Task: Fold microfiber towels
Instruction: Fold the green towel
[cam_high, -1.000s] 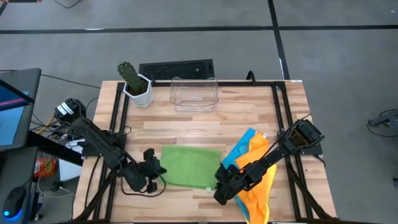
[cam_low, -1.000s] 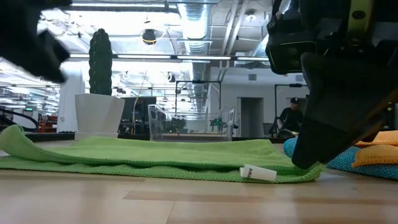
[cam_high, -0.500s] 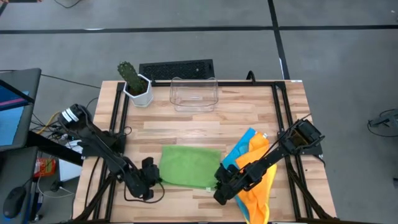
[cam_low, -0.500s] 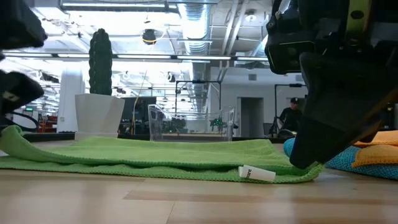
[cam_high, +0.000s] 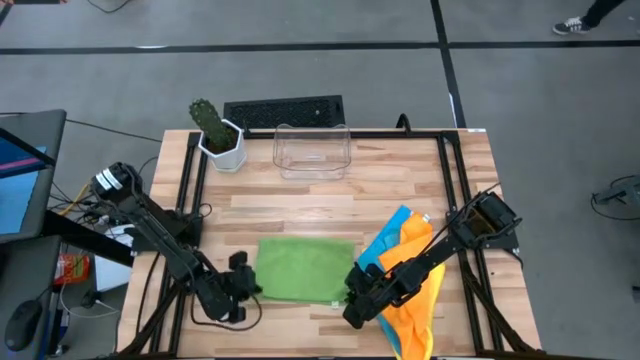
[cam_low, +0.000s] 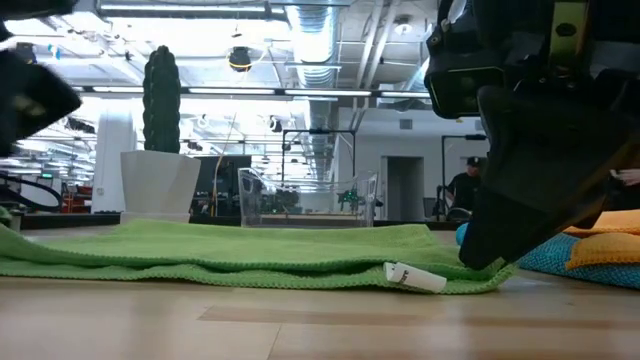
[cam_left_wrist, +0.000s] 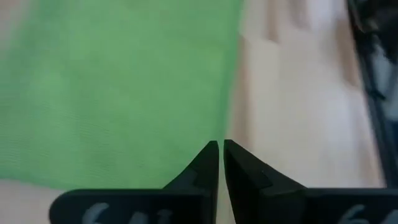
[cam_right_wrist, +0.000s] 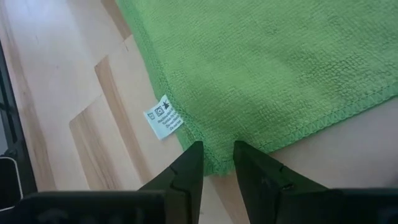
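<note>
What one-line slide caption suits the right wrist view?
Right claw part open at the green towel's corner, white care tag beside it on the table.

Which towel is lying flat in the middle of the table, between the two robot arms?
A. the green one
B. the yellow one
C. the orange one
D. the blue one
A: the green towel lies spread flat on the wood between the arms, while the blue towel and the orange towel are piled off to the right.

Green towel (cam_right_wrist: 273, 62): nubby matt microfiber cloth, stitched hem, white label (cam_right_wrist: 164, 116). Table (cam_high: 400, 180): smooth pale wood planks. Bin (cam_high: 312, 150): clear glossy plastic.
</note>
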